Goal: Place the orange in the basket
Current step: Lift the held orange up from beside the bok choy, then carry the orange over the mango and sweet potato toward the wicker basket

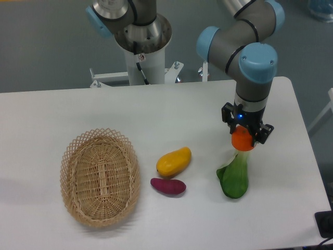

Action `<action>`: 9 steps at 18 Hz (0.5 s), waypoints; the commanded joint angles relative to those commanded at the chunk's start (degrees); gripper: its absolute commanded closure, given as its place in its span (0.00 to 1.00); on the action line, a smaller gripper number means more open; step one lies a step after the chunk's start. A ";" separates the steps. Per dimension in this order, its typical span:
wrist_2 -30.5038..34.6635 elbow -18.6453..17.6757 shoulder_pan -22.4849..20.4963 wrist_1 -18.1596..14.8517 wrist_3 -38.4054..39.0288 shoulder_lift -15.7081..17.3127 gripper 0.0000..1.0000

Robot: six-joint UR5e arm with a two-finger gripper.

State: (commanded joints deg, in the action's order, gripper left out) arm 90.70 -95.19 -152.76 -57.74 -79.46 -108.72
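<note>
The orange [242, 140] is a small round bright-orange fruit held between the fingers of my gripper [244, 136] at the right of the table. The gripper is shut on it, over the pale stem end of a green leafy vegetable. The orange seems lifted off the table, though I cannot tell for sure how far. The basket [100, 176] is an oval tan wicker basket with a lattice rim at the front left of the table, empty, far to the left of the gripper.
A yellow-orange mango [174, 161] and a purple sweet potato [168, 186] lie between the basket and the gripper. A green leafy vegetable [234, 177] lies right below the gripper. The robot's base column [143, 47] stands behind the table's back edge.
</note>
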 joint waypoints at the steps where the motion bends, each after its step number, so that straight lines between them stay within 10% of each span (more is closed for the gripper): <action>1: 0.00 0.00 0.26 0.00 0.96 0.00 0.40; 9: 0.00 0.18 4.83 0.09 8.69 0.00 0.40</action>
State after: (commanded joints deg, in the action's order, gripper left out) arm 90.70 -95.01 -147.93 -57.66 -70.77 -108.72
